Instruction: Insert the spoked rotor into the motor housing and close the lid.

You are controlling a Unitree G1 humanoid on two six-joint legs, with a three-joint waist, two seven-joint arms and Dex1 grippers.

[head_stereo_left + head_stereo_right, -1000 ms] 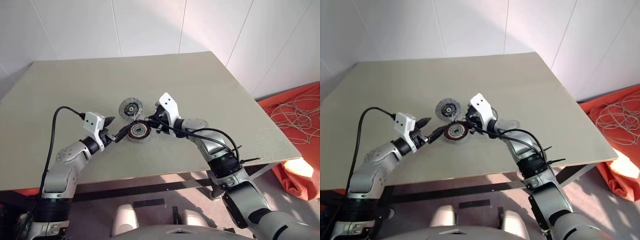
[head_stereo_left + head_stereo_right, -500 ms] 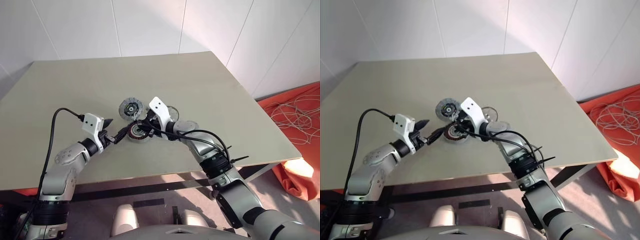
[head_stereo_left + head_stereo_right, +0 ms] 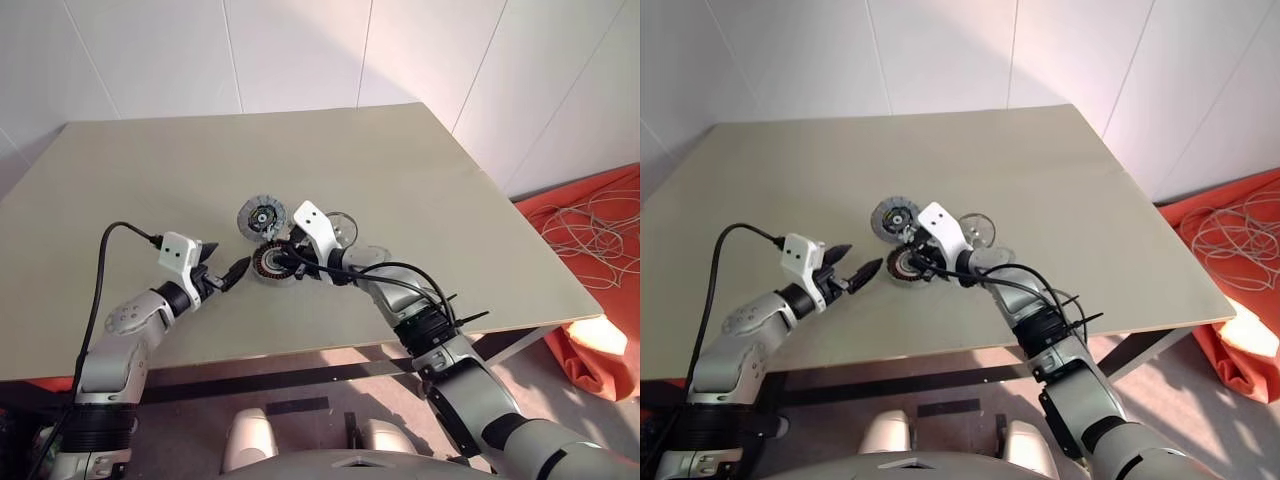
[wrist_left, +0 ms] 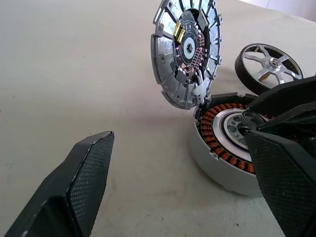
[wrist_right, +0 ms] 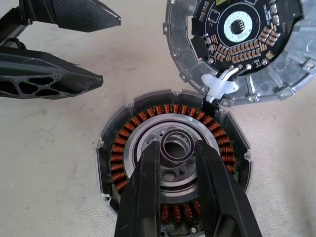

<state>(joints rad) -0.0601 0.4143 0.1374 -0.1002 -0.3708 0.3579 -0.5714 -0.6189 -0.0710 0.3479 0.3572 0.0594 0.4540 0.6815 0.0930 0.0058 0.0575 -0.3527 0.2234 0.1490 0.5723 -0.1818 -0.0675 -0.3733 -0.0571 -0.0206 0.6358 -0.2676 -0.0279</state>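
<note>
The motor housing (image 5: pixel 116 159), a silver ring of copper windings, lies on the table with the lid (image 5: pixel 283 74) lying open against its far edge, circuit side up. My right gripper (image 5: pixel 176 148) hangs over the housing's middle, its fingers closed on a small metal ring. To the housing's left, my left gripper (image 3: pixel 228 272) stands wide open and empty, its tips just short of the rim. The spoked rotor (image 4: pixel 269 66), black with a silver hub, lies flat beyond my right wrist, also seen as the rotor (image 3: pixel 341 228).
The beige table (image 3: pixel 450 190) stretches far back and to both sides of the parts. Its right edge drops to a floor with an orange cloth and loose cables (image 3: pixel 600 235). A white wall stands behind.
My right gripper has swung left and down from the housing's right side to over its centre, uncovering the rotor behind it. My left gripper has drawn back slightly to the left.
</note>
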